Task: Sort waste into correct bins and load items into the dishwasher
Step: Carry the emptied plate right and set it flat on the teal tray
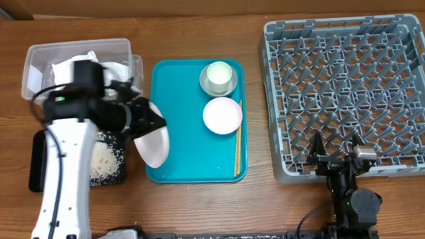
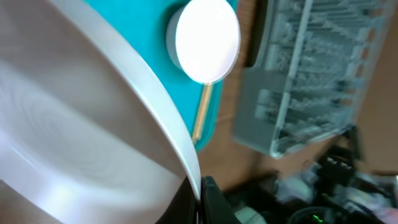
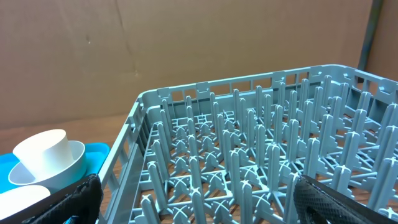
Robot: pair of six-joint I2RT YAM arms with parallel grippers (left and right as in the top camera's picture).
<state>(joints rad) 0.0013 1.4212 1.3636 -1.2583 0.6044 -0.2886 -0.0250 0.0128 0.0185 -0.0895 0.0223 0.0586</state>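
Observation:
My left gripper (image 1: pixel 147 121) is shut on the rim of the large white plate (image 1: pixel 154 143), held tilted on edge over the left edge of the teal tray (image 1: pixel 192 169). In the left wrist view the plate (image 2: pixel 74 130) fills the left side, its rim pinched between my fingers (image 2: pixel 200 199). The white bowl (image 1: pixel 222 115), the pale cup (image 1: pixel 218 73) in the metal bowl (image 1: pixel 205 83), and the chopsticks (image 1: pixel 237 149) lie on the tray. Rice (image 1: pixel 105 158) lies in the black tray (image 1: pixel 116 176). White napkin (image 1: pixel 73 63) sits in the clear tub (image 1: pixel 40 56). My right gripper (image 1: pixel 337 149) is open at the grey rack's (image 1: pixel 345 86) front edge.
The grey rack (image 3: pixel 249 143) fills the right wrist view, with the cup in the metal bowl (image 3: pixel 43 158) at far left. My left arm (image 1: pixel 66 172) covers part of the black tray and the tub.

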